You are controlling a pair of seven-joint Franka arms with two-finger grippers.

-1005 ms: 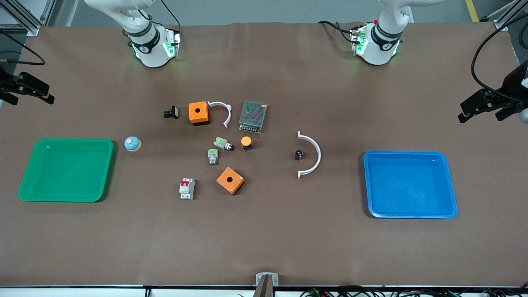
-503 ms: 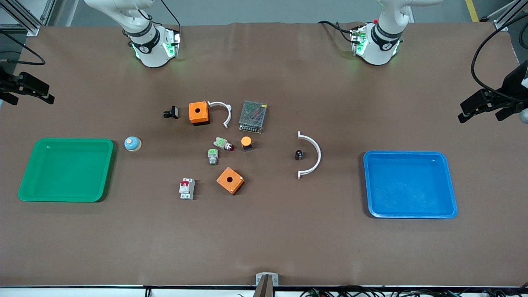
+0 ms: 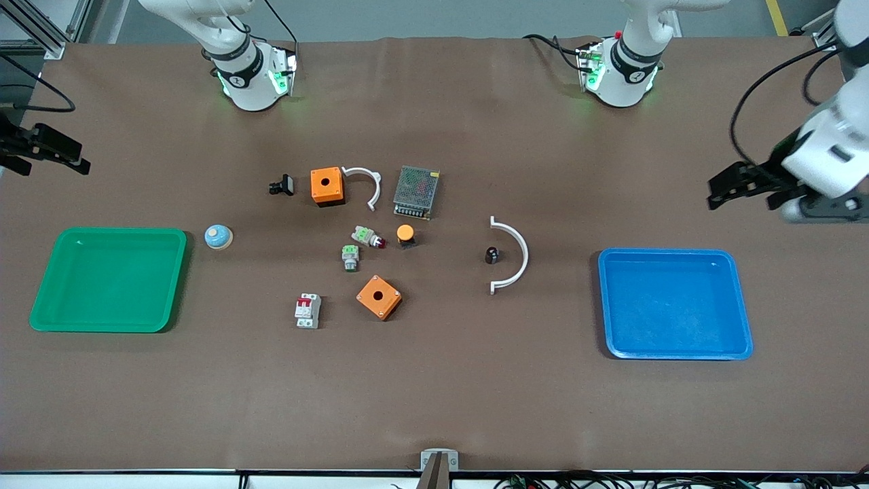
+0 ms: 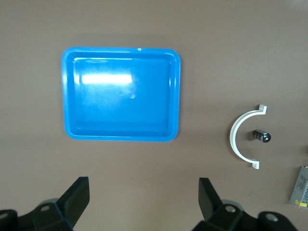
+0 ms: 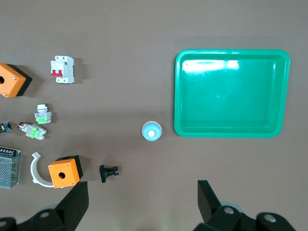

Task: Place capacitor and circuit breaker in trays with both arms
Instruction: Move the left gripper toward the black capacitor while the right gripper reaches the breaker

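Brown table point(image 3: 434, 394) carries capacitor point(image 3: 492, 255) and circuit breaker point(image 3: 307, 310); both tools point(image 3: 747, 185) point(image 3: 51, 151) gape empty.

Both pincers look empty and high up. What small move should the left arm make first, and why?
Probably swing the left pincer toward the capacitor and stop above it. The pincer is open, holds nothing, and hangs over bare table near the blue tray. The capacitor lies inside the curve of the white clamp, untouched. The right pincer, also open, waits past the green tray; the circuit breaker is untouched.
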